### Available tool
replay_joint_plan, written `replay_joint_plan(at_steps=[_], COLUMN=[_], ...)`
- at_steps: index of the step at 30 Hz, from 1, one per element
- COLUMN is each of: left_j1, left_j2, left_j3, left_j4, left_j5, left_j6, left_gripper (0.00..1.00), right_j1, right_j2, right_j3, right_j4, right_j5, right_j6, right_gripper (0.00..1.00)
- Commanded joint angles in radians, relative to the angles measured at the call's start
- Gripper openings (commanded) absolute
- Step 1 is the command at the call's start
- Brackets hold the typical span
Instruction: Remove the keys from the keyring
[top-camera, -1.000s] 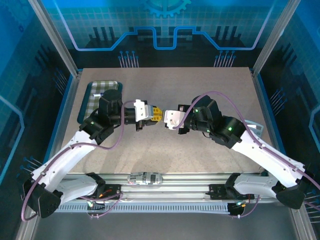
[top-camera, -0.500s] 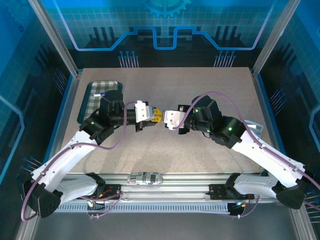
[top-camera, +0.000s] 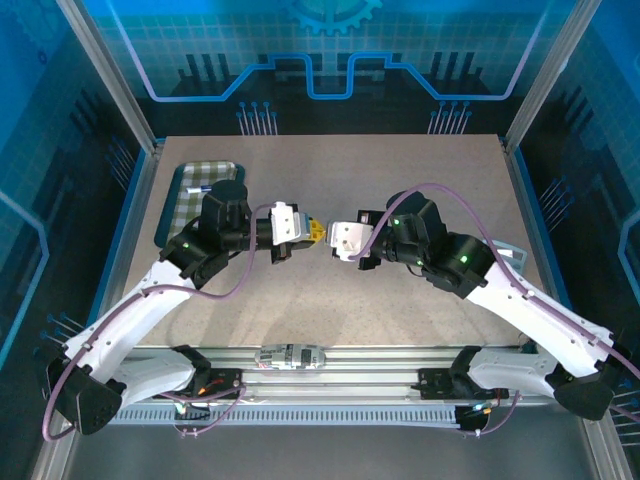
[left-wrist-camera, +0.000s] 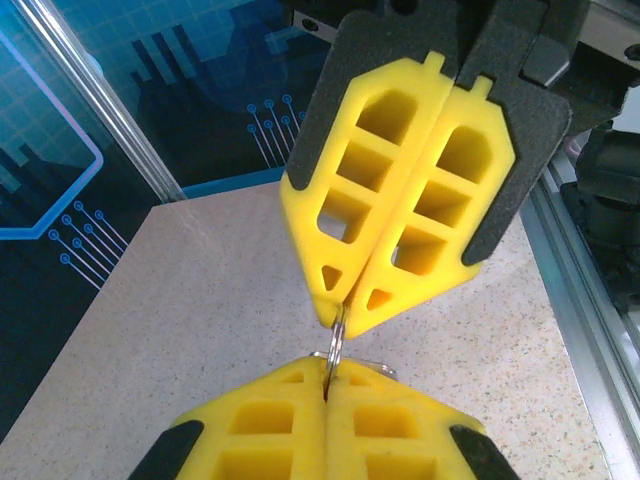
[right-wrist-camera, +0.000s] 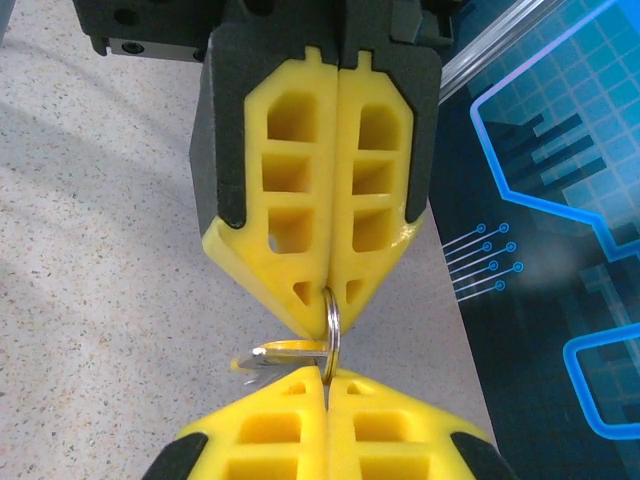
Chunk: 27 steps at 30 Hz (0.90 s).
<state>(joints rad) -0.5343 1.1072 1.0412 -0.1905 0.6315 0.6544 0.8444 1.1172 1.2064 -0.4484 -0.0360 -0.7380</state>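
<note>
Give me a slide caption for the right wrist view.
Left gripper and right gripper meet tip to tip, both shut on a thin metal ring over the speckled table.

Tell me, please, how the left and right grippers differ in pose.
The left gripper reaches in from the left, pointing right; the right gripper comes from the right, pointing left. From above, the left gripper's yellow fingers show, the right gripper's lie under its white housing. Both are shut, tip to tip, on the keyring.
</note>
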Motion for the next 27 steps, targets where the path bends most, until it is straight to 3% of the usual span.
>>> replay_joint_plan(at_steps=[1,4,7,10,14,17,20,27], left_j1=[-0.009,-0.008,-0.011,-0.016,-0.024,-0.026,-0.026,-0.029], left_j2=[0.011,0.012,0.013,0.010,0.010,0.007,-0.003,-0.011], left_j3=[0.034,0.031,0.027,0.026,0.038,0.038,0.033,0.033], left_j4=[0.001,0.008,0.023,0.025,0.001,0.003,0.013,0.014], left_j5=[-0.004,0.002,0.018,0.025,0.029,0.019,0.016,0.020], left_j6=[0.007,0.005,-0.011,-0.011,-0.001,-0.001,-0.005,-0.008], left_gripper=[0.00,0.00,0.15,0.19,0.11,0.21,0.25,0.19], right_j1=[0.016,0.016,0.016,0.016,0.015,0.015,0.015,0.016], right_j2=[-0.013,-0.015,-0.011,-0.006,-0.014,-0.013,0.001,0.000], right_j3=[0.038,0.039,0.047,0.048,0.041,0.041,0.050,0.047], right_j4=[0.001,0.004,-0.001,-0.008,0.005,0.003,-0.015,-0.016], right_j5=[-0.029,-0.028,-0.022,-0.010,-0.013,-0.008,0.008,0.013], right_j6=[-0.008,-0.008,-0.009,-0.012,-0.004,-0.009,-0.011,-0.012], right_gripper=[0.00,0.00,0.00,0.00,0.00,0.00,0.00,0.00])
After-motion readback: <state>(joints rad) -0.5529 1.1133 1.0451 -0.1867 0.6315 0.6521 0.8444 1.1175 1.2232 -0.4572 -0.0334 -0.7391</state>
